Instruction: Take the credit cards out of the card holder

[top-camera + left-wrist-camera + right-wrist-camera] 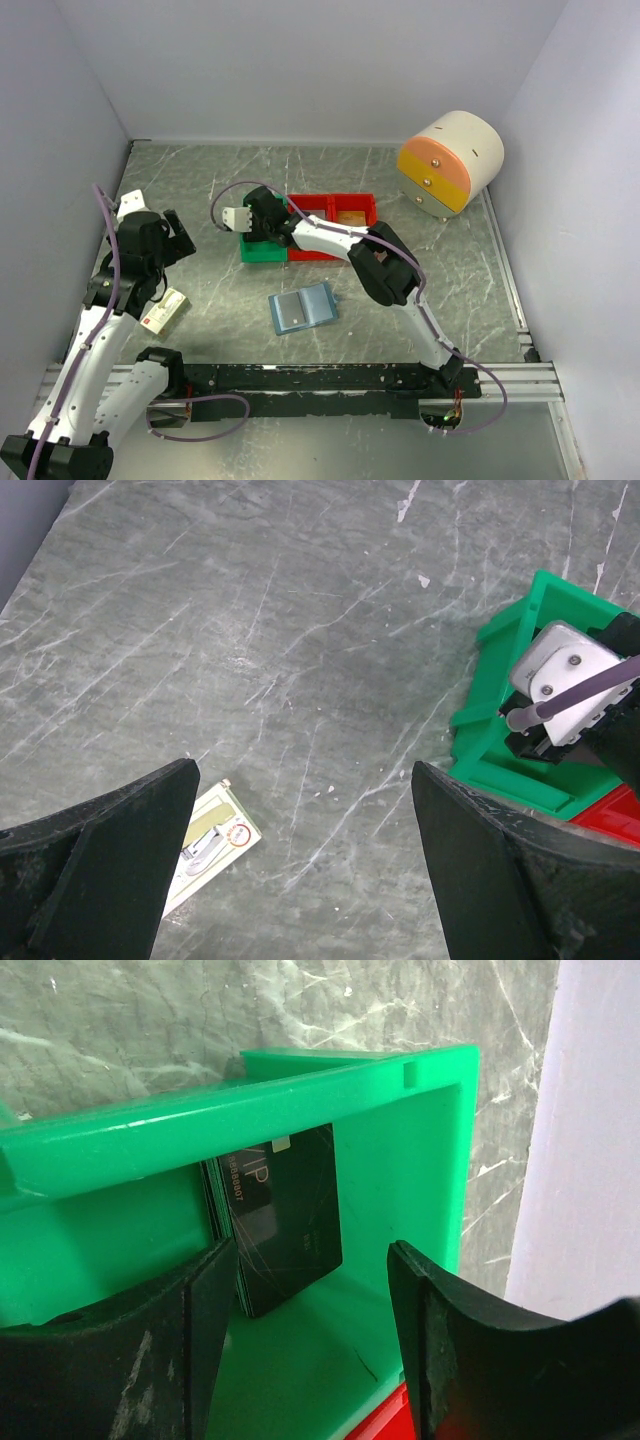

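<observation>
This is a robotics lab test cell, a boxed-in booth built for recording. Plain pale walls (320, 60) close the scene at the back and down both sides of the frame. The tabletop (200, 180) is a grey marbled sheet, edged at the lower and right sides by bare aluminium rails (505, 372). Two white-and-black robot arms, the left arm (90, 340) and the right arm (390, 265), rise from the bottom edge, where a black plate (320, 378) lies. Loose purple cables (215, 428) trail from them. The props look staged: small red bins (352, 200) and a green bin (258, 254) at centre, and a toy-like cream, orange and yellow drawer unit (450, 165) at upper right.
</observation>
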Robot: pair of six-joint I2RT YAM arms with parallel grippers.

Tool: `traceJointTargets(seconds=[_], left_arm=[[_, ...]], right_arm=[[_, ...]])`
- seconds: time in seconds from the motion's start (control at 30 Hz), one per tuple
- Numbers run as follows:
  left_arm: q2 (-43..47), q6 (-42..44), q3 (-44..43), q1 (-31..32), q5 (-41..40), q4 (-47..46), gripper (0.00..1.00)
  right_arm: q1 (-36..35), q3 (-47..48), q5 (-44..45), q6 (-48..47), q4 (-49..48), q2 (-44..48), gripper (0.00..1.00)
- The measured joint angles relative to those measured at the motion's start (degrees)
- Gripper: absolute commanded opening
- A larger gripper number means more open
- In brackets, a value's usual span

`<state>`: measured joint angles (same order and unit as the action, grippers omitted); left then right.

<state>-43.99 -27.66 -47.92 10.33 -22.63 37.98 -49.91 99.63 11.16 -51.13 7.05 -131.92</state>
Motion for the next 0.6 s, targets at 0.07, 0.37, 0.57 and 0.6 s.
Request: traceJointTargets(seconds=[0.07,0.37,0.57,0.6], left_arm=[[0.00,0.00,0.00,-0.02,0.04,0.00,1.00],[0.07,0.00,0.00,-0.02,0.20,0.00,1.00],[0.04,0.02,0.00,-0.04,0.39,0.00,1.00],[0.04,0.02,0.00,-0.04,0.46,0.00,1.00]], right_arm=[[0.04,0.00,-0.24,0.15,0.31,0.04,0.63],[0.07,0.00,-1.14,1.68,1.03,0.24,0.64],[0.09,-2.10,-2.69,5.40,-0.72,4.81,0.77],[0.09,-3.30,-2.97,6.75,-1.70,6.69,0.80]])
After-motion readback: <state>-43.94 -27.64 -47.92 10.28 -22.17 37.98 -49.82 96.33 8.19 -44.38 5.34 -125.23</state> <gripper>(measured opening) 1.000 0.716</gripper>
